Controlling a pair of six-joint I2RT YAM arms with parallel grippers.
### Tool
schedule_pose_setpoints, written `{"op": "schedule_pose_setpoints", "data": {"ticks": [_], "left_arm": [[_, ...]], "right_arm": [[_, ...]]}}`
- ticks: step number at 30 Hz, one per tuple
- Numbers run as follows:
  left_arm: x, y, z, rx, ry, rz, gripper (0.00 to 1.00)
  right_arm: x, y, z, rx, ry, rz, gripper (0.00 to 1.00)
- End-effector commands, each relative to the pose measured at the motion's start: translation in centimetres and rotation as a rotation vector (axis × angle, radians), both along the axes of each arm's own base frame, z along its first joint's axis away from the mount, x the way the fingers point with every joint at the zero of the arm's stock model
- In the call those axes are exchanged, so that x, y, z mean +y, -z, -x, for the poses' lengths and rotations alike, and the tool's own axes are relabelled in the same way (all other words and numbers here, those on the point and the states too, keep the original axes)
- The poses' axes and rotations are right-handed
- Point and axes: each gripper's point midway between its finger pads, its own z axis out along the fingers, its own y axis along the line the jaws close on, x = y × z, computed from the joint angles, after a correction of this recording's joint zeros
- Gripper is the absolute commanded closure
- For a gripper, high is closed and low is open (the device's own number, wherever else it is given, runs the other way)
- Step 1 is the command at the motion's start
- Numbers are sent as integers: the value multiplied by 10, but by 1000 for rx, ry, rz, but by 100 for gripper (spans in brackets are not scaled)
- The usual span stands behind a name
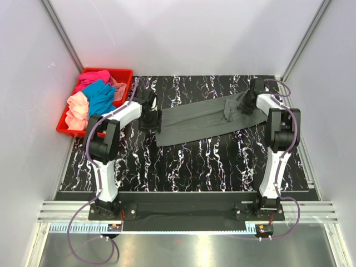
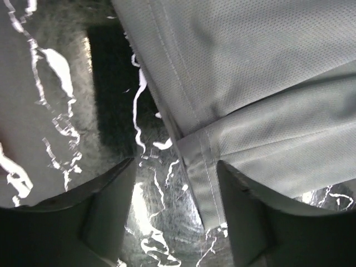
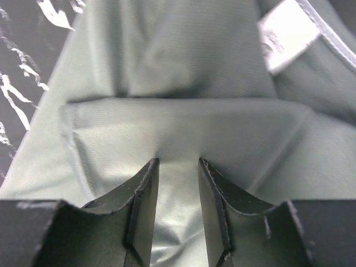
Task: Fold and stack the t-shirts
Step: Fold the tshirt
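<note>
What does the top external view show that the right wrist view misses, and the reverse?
Top external only: the red crate holding a pink, a teal and a peach t-shirt, plus the left arm at the cloth's left end. Right wrist only: the white neck tag and the fold between the right fingers. Both: the dark grey t-shirt on the marbled table.

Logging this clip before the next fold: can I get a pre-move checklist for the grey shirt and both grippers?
1. Right gripper pinches the dark grey cloth t-shirt: not ok, jaws part open.
2. Left gripper holds the hem: not ok, jaws apart, hem corner lying between them.
3. Shirt flat on the black marbled table: not ok, bunched at the right end.
4. Pink, teal and peach shirts inside the red plastic crate: ok.
5. Layers aligned underneath: cannot tell.
</note>
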Motion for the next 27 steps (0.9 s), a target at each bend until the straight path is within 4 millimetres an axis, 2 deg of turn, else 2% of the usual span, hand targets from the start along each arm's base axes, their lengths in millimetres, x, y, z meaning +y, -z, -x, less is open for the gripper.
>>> {"op": "schedule_pose_setpoints", "data": {"ticks": [1,2,3,4,5,6,7,9,10,11,12,13,14,15,17,18,20,21,23,25,26,27], "left_arm": [[5,-45,-11,-91,-17,-13,31],[6,-53,-14,-113,-17,-20,30],[5,-69,-19,-154,-7,-10,29],[2,-77,-23,-180,4,0,28],[-1,-86,-28,-205,21,17,27],[-5,-100,-38,-253,50,28,27],[-8,-103,-45,-267,68,31,27],[-6,-103,-58,-287,102,-3,27],[-4,-98,-74,-289,102,-15,27],[-6,-92,-78,-271,121,2,27],[-6,-89,-84,-266,152,13,29],[-10,-75,-91,-236,174,36,29],[-10,-70,-94,-232,202,30,29],[-11,-63,-97,-221,218,27,30],[-11,-48,-106,-213,235,8,30],[-10,-43,-108,-215,256,-4,30],[-5,-33,-111,-204,275,-37,30],[-2,-30,-111,-200,274,-49,30],[2,-24,-110,-191,275,-62,30],[-2,-21,-107,-180,287,-32,32],[-6,-22,-106,-179,290,-13,32],[-7,-19,-104,-170,294,-2,33]], "right_arm": [[10,-7,-23,-53,-115,-24,58],[10,-16,-32,-65,-124,-21,58],[10,-6,-34,-48,-138,-16,57],[11,-8,-39,-56,-150,-19,57],[13,-18,-48,-80,-167,-16,56],[13,-19,-52,-87,-192,-9,55],[15,-18,-54,-88,-212,-15,55],[16,-37,-62,-122,-238,-6,52],[19,-47,-62,-137,-249,-11,51],[20,-54,-60,-152,-253,-18,47],[22,-82,-59,-201,-253,-24,45],[25,-96,-56,-227,-262,-35,38],[26,-99,-49,-227,-260,-39,36],[27,-128,-43,-272,-257,-38,36],[24,-138,-29,-256,-234,-27,36],[22,-156,-22,-272,-210,-31,36],[18,-155,-7,-219,-166,-33,36],[17,-162,0,-213,-135,-49,36],[6,-148,19,-125,-56,-45,37],[2,-146,31,-91,9,-70,37],[-2,-134,41,-53,29,-76,38],[-2,-138,47,-58,42,-83,38]]}}
